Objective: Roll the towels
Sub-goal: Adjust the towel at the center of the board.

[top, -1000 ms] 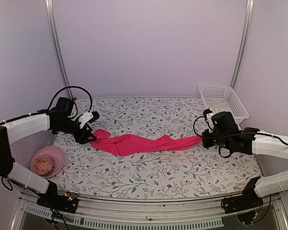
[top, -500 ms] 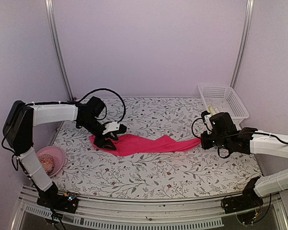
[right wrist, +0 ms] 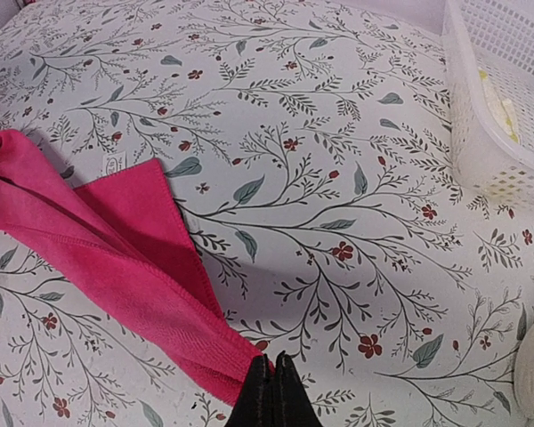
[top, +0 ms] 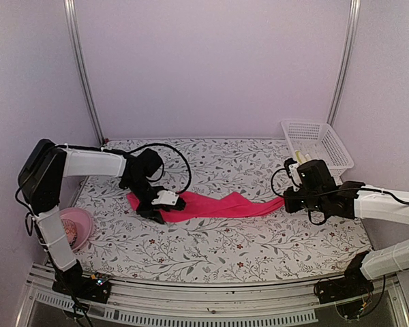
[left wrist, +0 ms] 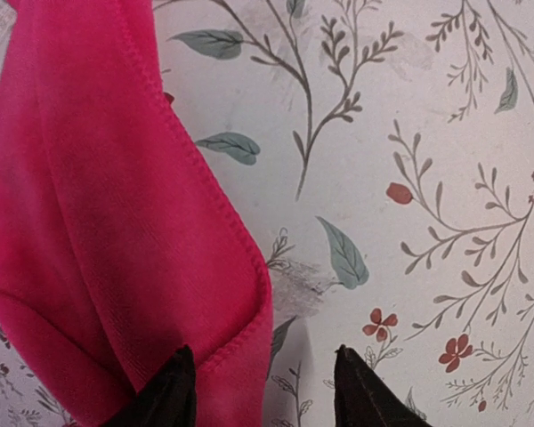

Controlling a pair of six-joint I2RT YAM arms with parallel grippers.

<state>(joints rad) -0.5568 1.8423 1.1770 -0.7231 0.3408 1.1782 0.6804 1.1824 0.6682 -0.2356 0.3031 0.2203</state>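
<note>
The left gripper (left wrist: 265, 402) reaches in from the left side of the table, its tip low over the left end of the pink towel (top: 211, 204). In the left wrist view its two dark fingers (left wrist: 171, 396) stand apart, unclenched. One finger rests against the towel's folded, stitched hem. The other sits on the bare floral tablecloth (left wrist: 427, 178) just beside that hem. The cloth is not pinched between them.

The right gripper (right wrist: 269, 391) is at the opposite end. Its fingers are pressed together, clamped on the narrow right tip of the pink towel (right wrist: 116, 249). From the top camera this gripper (top: 286, 199) hovers low over the right part of the table, with the towel drawn out thin toward it.

The towel lies in a long, rumpled band across the middle of the table, running left to right between the two grippers. It is wider and bunched at the left and tapers to a point at the right. A flatter flap spreads out near its middle.

Beneath it, the tablecloth (top: 245, 238) is white with grey-green leaves and small red flowers.

A white plastic lattice basket (top: 317, 143) stands at the far right corner, well apart from the towel. The same basket (right wrist: 507, 107) fills the upper right of the right wrist view.

A pink bowl (top: 88, 228) sits at the near left edge, partly hidden behind the left arm.
</note>
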